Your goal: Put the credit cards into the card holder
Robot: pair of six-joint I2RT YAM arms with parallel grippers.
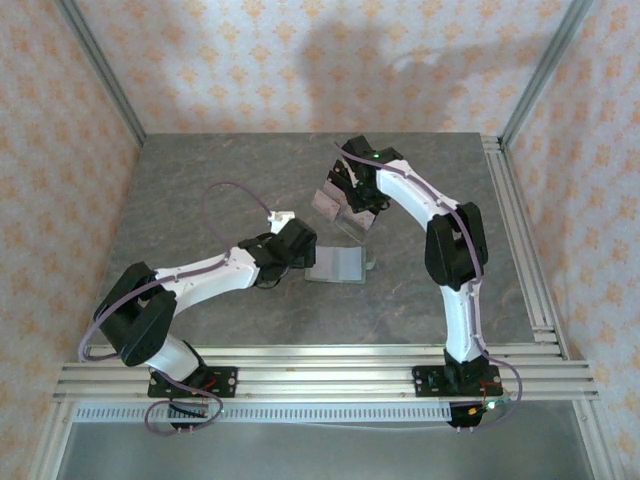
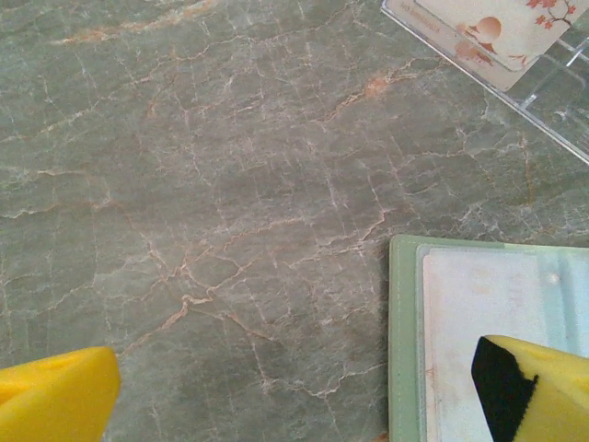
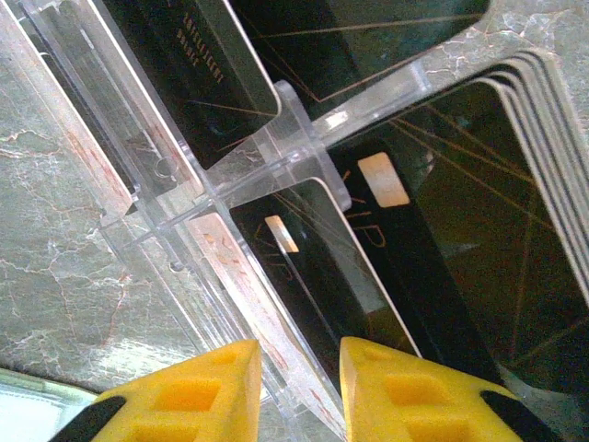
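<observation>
The sage-green card holder (image 1: 338, 265) lies open on the table. In the left wrist view its green edge (image 2: 405, 331) frames a clear pocket with a pale card (image 2: 479, 304) inside. My left gripper (image 1: 300, 245) hovers at the holder's left edge. Its jaws (image 2: 296, 359) are wide open, one finger (image 2: 534, 387) over the holder. My right gripper (image 1: 350, 195) is at the clear stand (image 1: 340, 205). Its yellow fingers (image 3: 301, 354) stand a narrow gap apart, astride the edge of a pale pinkish credit card (image 3: 239, 276) in the stand. A sliver of clear plastic shows beside the left finger.
The clear stand (image 3: 248, 166) has several slots holding black cards (image 3: 442, 230) with gold print. Another pale patterned card (image 2: 497, 32) leans in the stand beyond the holder. The marbled grey table (image 1: 220, 190) is walled by patterned panels and has a metal rail at its near edge.
</observation>
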